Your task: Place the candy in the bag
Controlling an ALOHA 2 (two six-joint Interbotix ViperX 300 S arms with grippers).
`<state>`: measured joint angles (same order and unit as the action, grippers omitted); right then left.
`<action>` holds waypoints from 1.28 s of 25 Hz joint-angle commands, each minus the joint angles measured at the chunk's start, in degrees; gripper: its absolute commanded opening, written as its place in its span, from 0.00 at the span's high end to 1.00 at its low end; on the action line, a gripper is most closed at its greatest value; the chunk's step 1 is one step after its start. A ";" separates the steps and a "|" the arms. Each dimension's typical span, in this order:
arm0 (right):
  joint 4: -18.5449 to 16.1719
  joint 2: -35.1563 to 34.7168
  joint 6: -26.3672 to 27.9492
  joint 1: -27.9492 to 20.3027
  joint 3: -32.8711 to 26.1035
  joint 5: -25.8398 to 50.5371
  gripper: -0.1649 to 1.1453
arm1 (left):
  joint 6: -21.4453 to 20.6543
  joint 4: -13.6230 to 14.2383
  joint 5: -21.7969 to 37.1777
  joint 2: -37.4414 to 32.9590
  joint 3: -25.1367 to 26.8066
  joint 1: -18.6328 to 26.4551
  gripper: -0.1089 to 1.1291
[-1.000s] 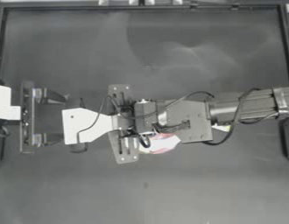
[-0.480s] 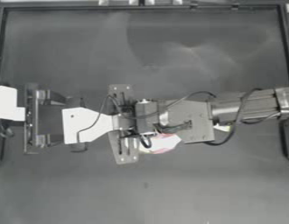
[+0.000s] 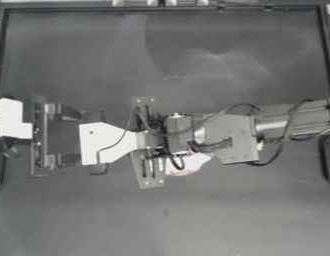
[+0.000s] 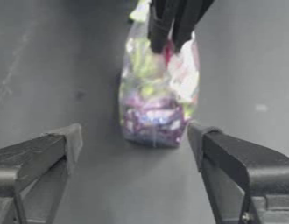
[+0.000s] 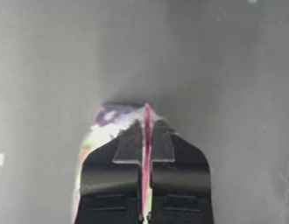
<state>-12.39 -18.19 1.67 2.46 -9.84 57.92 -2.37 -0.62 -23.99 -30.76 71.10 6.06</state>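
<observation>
The bag (image 4: 156, 94), clear with colourful sweets inside, hangs upright with its lower end on or just above the table. My right gripper (image 5: 146, 127) points down and is shut on the pink strip (image 5: 147, 114) along its mouth. Those dark jaws also show in the left wrist view as the right gripper (image 4: 173, 26). A pale yellow-green bit (image 4: 139, 12) sticks out beside them; I cannot tell whether it is the candy. My left gripper (image 4: 134, 136) is open, level with the bag's lower end and a little short of it. From above, the bag (image 3: 189, 165) peeks out under the right arm (image 3: 228, 137).
The two arms come close together left of the table's middle, the left arm (image 3: 104, 142) coming in from the left edge. Bare dark table (image 3: 168, 60) lies beyond and in front of them.
</observation>
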 commanded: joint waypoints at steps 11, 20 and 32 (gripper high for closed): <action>-1.58 5.27 1.58 0.18 3.34 -3.16 0.85 | 0.09 -1.49 -8.61 9.67 -5.71 -2.37 0.09; -1.67 5.45 2.29 0.18 4.04 -4.31 0.85 | 0.18 -2.29 -8.96 13.36 -8.70 -3.08 0.10; -3.16 5.45 2.90 0.18 4.04 -4.57 0.85 | 0.09 -2.81 -8.96 14.50 -9.58 -3.52 0.16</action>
<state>-15.29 -15.64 4.57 2.55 -5.19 53.70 -2.29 -3.34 -32.52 -16.08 62.84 2.64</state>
